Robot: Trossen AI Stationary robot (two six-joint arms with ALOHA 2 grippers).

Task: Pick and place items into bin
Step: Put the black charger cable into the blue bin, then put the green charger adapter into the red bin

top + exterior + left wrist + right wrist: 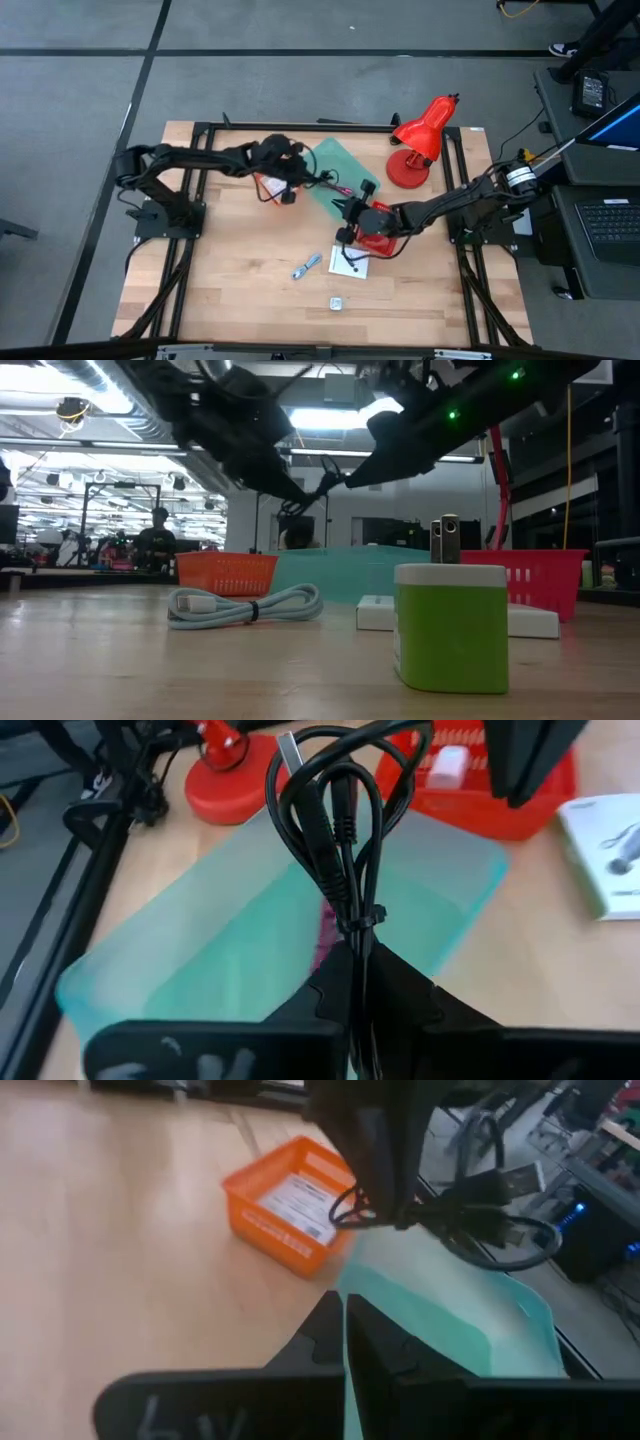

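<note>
The left wrist view shows the left tool point(352, 982) clamped on the black coiled cable point(340, 810) above the teal bin point(250, 940); from overhead the cable is visible. The right tool point(345, 1342) is shut, empty.

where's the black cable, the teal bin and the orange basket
black cable point(335, 815): left wrist view, on its bundled loops above the shut left tool.
teal bin point(230, 935): left wrist view, on its translucent floor.
orange basket point(262, 1228): right wrist view, on its near side wall.

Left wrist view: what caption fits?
Left gripper holds a black coiled cable above the teal bin.
</note>
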